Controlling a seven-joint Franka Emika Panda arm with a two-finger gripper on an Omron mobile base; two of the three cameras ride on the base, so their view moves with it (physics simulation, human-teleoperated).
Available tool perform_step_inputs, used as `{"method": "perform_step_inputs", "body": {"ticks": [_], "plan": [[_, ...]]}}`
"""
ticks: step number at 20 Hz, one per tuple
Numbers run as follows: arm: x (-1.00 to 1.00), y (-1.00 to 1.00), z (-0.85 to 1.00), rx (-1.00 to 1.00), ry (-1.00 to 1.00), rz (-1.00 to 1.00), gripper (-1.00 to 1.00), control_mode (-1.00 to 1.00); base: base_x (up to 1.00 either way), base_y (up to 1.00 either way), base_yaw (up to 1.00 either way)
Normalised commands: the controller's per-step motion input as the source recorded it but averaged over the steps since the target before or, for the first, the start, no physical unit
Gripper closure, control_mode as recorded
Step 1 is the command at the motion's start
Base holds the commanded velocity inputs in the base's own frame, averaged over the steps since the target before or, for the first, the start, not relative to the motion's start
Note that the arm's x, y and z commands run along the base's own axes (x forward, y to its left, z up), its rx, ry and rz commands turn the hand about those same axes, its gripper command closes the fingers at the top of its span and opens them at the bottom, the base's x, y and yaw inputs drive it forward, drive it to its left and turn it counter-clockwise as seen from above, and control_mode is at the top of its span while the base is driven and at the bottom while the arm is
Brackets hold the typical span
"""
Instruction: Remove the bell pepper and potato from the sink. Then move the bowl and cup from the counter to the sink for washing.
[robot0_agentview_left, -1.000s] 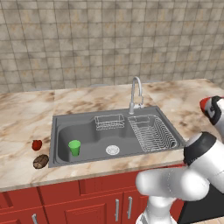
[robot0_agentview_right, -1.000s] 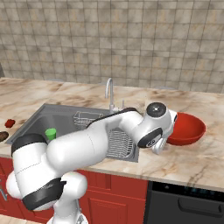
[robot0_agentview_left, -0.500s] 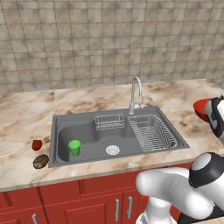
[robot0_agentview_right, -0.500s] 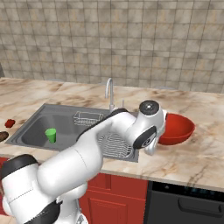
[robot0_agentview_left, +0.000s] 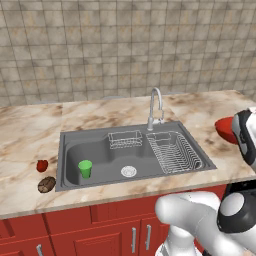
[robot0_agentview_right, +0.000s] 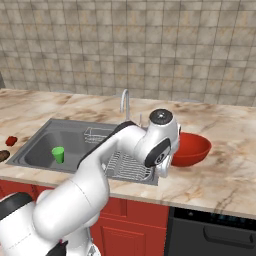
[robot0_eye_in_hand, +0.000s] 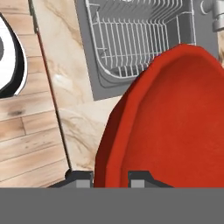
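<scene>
Gripping bowl (robot0_eye_in_hand: 175, 127) rim, apparently, hand (robot0_eye_in_hand: 110, 178) fingertips straddling near edge.

The arm reaches right, its hand (robot0_eye_in_hand: 111, 178) clamped on the bowl (robot0_eye_in_hand: 170, 127) rim.

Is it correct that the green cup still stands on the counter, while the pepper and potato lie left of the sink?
Not quite. The cup stands inside the sink, as the left base view shows. The pepper and potato do lie on the counter left of it.
</scene>
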Motion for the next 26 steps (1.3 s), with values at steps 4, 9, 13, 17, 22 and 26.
{"method": "perform_step_inputs", "body": {"ticks": [4, 9, 13, 17, 22, 26], "plan": [[-0.15, 0.33, 0.11, 0.00, 0.00, 0.06, 1.00, -1.00, 0.00, 0.00, 0.00], [-0.10, 0.33, 0.12, 0.00, 0.00, 0.06, 1.00, -1.00, 0.00, 0.00, 0.00], [-0.07, 0.37, 0.08, 0.00, 0.01, 0.08, 1.00, -1.00, 0.00, 0.00, 0.00], [-0.05, 0.39, 0.02, 0.00, 0.04, 0.09, 1.00, -1.00, 0.00, 0.00, 0.00], [-0.01, 0.35, 0.00, 0.00, 0.09, 0.05, 1.00, -1.00, 0.00, 0.00, 0.00], [-0.01, 0.37, 0.03, 0.00, 0.06, 0.04, 1.00, -1.00, 0.00, 0.00, 0.00]]}}
